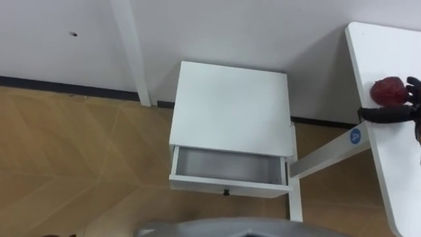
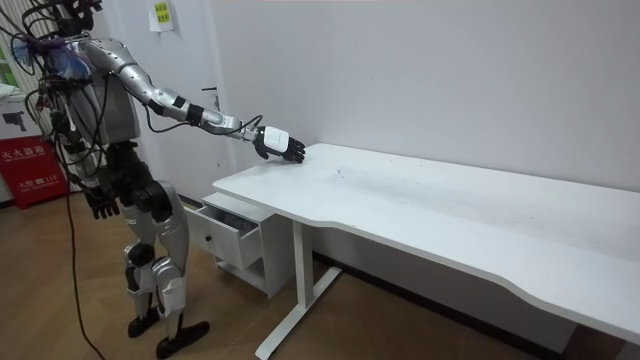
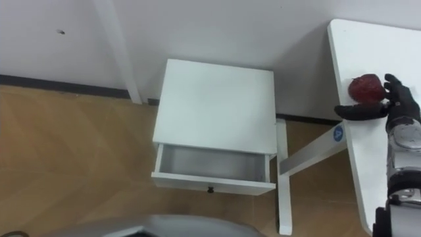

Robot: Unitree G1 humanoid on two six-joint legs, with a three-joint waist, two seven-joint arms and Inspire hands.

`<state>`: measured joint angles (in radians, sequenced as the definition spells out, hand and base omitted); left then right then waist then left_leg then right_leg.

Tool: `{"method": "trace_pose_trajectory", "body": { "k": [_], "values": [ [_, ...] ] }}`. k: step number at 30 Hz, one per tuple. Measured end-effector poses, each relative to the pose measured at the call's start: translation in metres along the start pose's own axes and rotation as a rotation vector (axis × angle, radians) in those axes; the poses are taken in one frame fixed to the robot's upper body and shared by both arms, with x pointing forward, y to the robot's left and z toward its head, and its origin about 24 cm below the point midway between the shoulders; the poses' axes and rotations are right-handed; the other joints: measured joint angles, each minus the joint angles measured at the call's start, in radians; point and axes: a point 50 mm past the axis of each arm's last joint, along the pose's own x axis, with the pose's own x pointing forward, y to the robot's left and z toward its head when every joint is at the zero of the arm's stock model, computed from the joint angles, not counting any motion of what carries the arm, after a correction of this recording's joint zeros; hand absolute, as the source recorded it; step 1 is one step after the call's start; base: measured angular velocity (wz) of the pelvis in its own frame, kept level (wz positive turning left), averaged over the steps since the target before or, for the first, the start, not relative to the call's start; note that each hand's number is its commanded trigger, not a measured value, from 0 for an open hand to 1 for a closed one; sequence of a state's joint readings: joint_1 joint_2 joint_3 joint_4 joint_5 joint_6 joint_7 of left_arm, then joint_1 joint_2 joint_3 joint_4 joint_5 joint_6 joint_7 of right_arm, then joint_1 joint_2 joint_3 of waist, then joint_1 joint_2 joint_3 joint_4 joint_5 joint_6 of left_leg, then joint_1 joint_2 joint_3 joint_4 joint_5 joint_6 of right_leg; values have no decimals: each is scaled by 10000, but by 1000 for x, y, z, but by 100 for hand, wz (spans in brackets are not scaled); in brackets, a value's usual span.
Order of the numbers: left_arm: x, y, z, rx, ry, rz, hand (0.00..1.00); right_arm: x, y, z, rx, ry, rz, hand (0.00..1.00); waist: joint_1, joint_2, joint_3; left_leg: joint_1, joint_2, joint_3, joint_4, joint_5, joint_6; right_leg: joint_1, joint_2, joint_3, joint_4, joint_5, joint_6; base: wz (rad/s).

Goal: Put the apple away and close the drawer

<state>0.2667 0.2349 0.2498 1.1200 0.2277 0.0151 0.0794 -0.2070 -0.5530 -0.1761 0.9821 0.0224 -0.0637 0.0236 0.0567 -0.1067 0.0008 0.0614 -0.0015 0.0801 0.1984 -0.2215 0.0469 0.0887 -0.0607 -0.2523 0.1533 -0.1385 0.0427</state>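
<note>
The robot stands on the wooden floor (image 3: 66, 151) in front of a small white cabinet (image 3: 217, 105) that sits against the wall, just left of the white table (image 3: 375, 46). In the room view its body is upright and its right arm is stretched out over the table's far left corner.

The apple (image 3: 366, 88), dark red, lies on the table near the left edge, toward the wall. The right hand (image 3: 400, 104) is set around it. The thumb (image 3: 358, 110) lies straight along the apple's near side, and the fingers (image 3: 393, 83) curl round its right side. The apple sits in the gap between them and looks to be touched on both sides, though how firm the hold is cannot be judged from here. It rests on the tabletop, not lifted.

The cabinet's drawer (image 3: 214, 166) is pulled out toward the robot, showing its grey inside. A small dark knob (image 3: 210, 189) is in the middle of its white front. The table's white leg (image 3: 283, 191) stands just right of the cabinet, and a slanted bar with a round blue sticker (image 3: 338, 136) runs from the leg up under the tabletop.

The left hand (image 2: 100, 205) hangs beside the hip in the room view with loose fingers, holding nothing.
</note>
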Motion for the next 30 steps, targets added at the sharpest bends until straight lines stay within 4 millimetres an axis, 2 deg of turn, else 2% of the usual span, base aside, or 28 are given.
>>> {"method": "trace_pose_trajectory", "body": {
  "k": [10,21,22,24,26,28,30],
  "values": [
    [1,0,5,365,-146,-34,0,0,-2,1,-327,-63,-315,100,-120,93,29,-9,15,0,-8,0,-1,4,18,11,-14,0,-1,0],
    [1,-3,7,661,-239,-190,0,0,2,7,-325,-426,-250,100,-202,142,20,18,14,7,-4,0,-1,10,30,67,-15,1,-2,0],
    [1,-3,7,745,-248,-217,0,1,6,10,-447,-552,-176,100,-201,194,52,28,15,14,-7,0,-1,10,36,90,-13,1,-2,-4],
    [1,-4,7,823,-258,-284,0,1,16,20,-963,-1011,24,100,-155,186,47,33,26,84,-25,1,-2,-39,53,188,-7,9,-15,-14],
    [1,-5,10,858,-279,-321,0,0,28,29,-1487,-1453,341,100,-31,241,82,40,41,141,-22,2,-5,-57,70,261,-16,26,-41,-12],
    [2,-8,18,1019,-450,-425,0,-4,49,40,-2068,-2022,786,100,35,282,109,14,41,129,-13,6,-11,-62,75,278,-17,29,-47,2],
    [2,-13,22,1340,-627,-566,0,-13,67,53,-2488,-2894,1405,100,145,377,71,-80,38,127,-67,6,-11,-162,76,288,-6,31,-50,0]
  ]
}}
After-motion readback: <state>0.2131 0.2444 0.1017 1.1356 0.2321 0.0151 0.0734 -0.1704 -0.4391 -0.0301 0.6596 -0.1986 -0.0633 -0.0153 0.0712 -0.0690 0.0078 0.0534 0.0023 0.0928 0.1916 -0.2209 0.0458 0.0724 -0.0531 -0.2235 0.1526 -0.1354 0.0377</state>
